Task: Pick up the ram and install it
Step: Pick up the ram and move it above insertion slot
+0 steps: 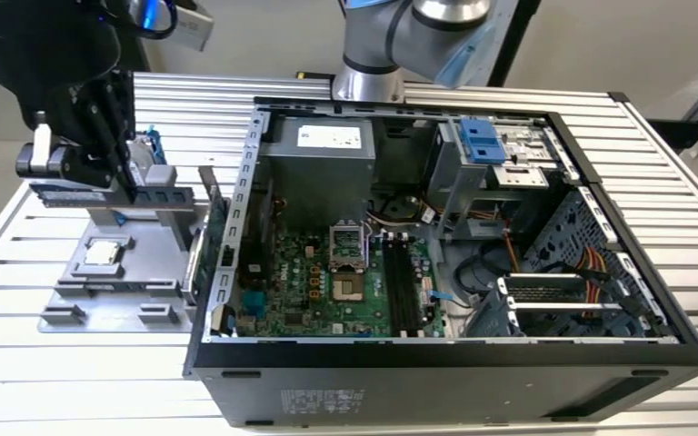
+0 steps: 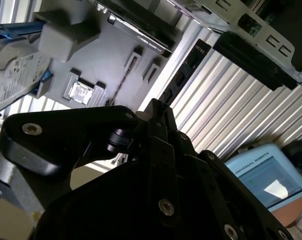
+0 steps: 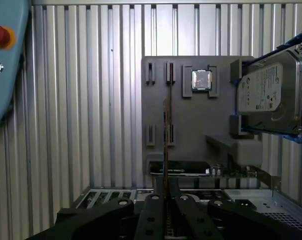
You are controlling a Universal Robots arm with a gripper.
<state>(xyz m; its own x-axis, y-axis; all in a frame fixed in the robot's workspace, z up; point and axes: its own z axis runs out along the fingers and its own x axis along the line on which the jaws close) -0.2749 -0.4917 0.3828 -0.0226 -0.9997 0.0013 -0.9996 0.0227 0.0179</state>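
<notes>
On the slatted counter (image 1: 58, 381), the open computer case (image 1: 446, 391) fills the exterior view's right, with a gray parts holder (image 1: 106, 295) on its left. Above that holder the gripper (image 3: 166, 199) is closed on the ram (image 3: 167, 145), pinching its two flat faces so the stick juts out beyond the fingertips. The ram looks light, stiff and thin but fragile, so it is best held by the board faces, clear of the contact edge.

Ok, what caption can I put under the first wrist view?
The pincer grips the thin ram edge-on; beyond it, the grey holder carries a chip and a hard drive.
</notes>
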